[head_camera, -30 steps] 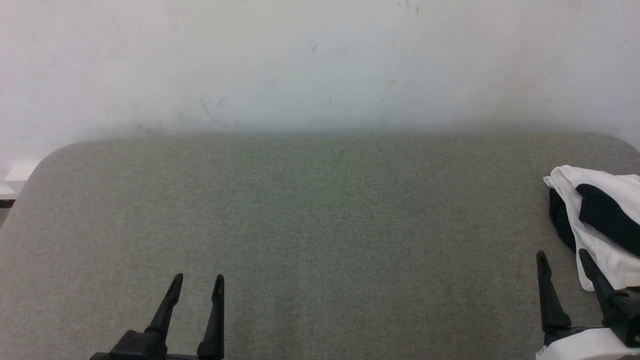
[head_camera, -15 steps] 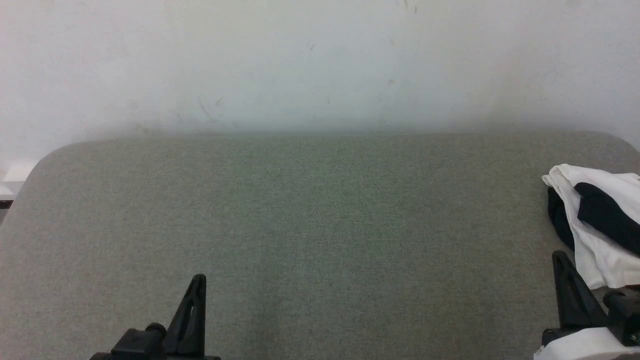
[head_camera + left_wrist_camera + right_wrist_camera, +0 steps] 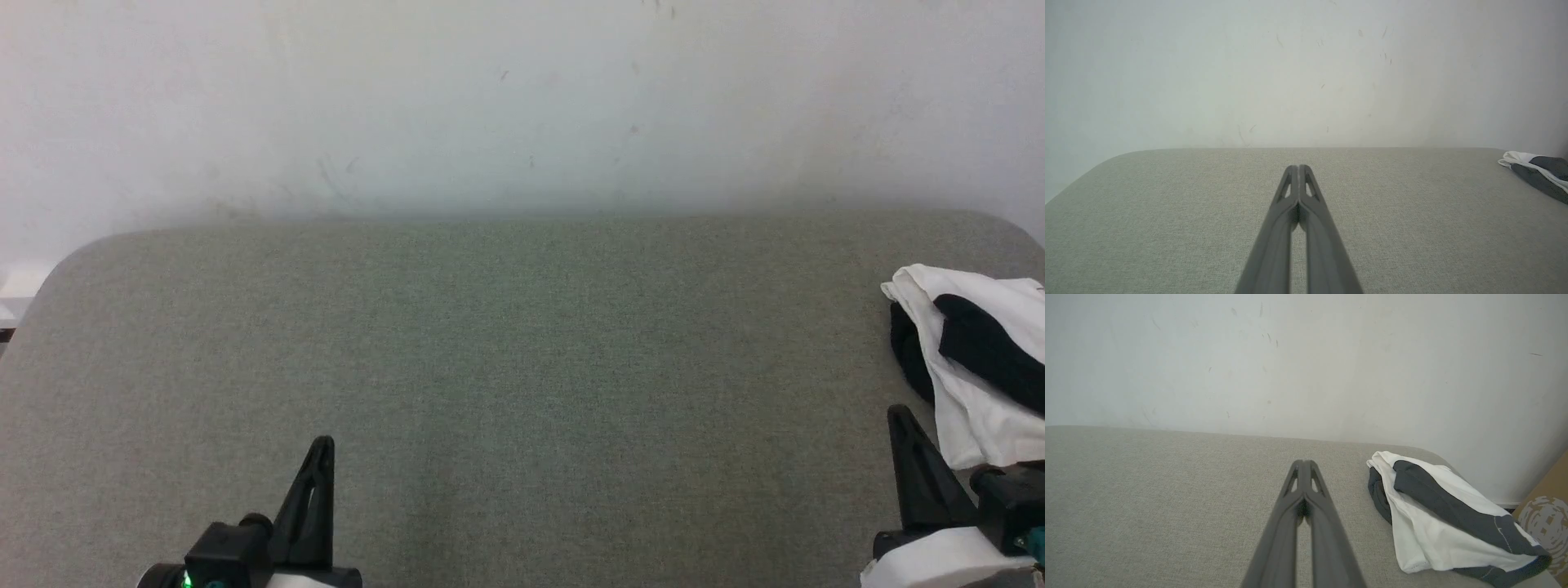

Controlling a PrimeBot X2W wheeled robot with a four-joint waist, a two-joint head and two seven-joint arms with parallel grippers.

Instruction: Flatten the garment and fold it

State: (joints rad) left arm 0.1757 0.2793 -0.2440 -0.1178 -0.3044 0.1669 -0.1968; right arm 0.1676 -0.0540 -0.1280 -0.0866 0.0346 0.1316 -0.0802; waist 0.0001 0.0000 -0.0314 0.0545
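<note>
The garment (image 3: pixel 967 408), a bunched white cloth shirt with black sleeves, lies at the right edge of the grey fabric bench (image 3: pixel 522 367), just beyond and right of the right hand (image 3: pixel 898 418), pinched closed and empty like the distant left hand (image 3: pixel 322 449).

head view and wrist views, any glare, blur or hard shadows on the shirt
Head view: soft even light, no glare; the wall and the far edge of the table blend hazily, and the shirt is cropped at right. Left wrist view: the shut left hand looks dark grey and soft near the lens. Right wrist view: shirt crisp, no hard shadow around it.
</note>
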